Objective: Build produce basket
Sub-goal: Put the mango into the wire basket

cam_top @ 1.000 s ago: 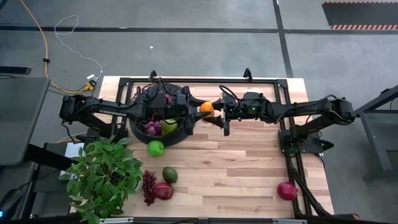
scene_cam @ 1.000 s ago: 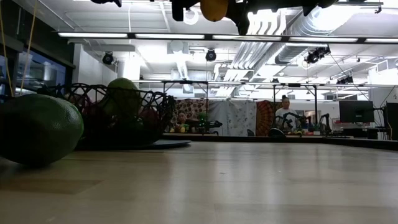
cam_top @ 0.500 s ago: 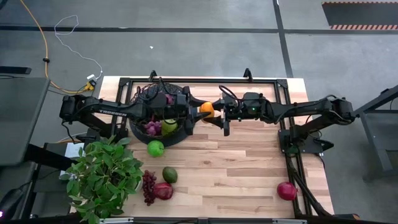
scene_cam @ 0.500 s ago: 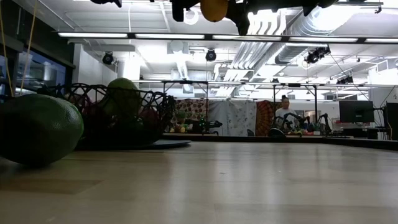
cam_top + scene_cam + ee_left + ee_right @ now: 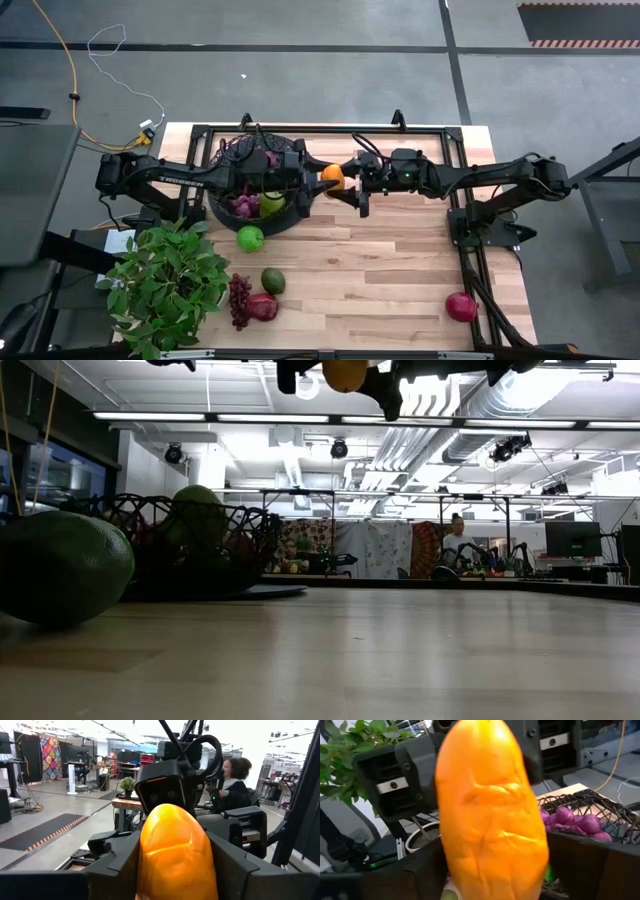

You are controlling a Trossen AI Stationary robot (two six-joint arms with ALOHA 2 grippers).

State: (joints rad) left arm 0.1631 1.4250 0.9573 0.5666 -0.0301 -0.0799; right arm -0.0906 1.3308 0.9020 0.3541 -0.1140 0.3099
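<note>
High view, starting at the near edge of the table: a red pomegranate (image 5: 461,306) lies alone by the right corner; far over to the left, a dark grape bunch (image 5: 238,300) touches a second pomegranate (image 5: 263,307); an avocado (image 5: 273,281) sits just behind them; a leafy potted plant (image 5: 165,285) fills the left corner beside them. A bit farther back, a green apple (image 5: 250,238) rests on the wood just in front of the basket (image 5: 213,212); in the low view the avocado looks big and dark on the left.

The black wire basket stands on the far left part of the table; inside it lie purple grapes (image 5: 245,205) and a green pear (image 5: 271,203).

Just past the right side of the basket, up in the air, is the yellow-orange pepper (image 5: 332,175); both arms meet there. The left gripper (image 5: 320,180) reaches across over the basket and squeezes the pepper between its two dark fingers (image 5: 117,865); the pepper stands upright in that grip. The right gripper (image 5: 350,183) comes in from the right and is at the same pepper; I cannot tell if it is gripping or letting go.

Far off, a person sits in the room behind.
</note>
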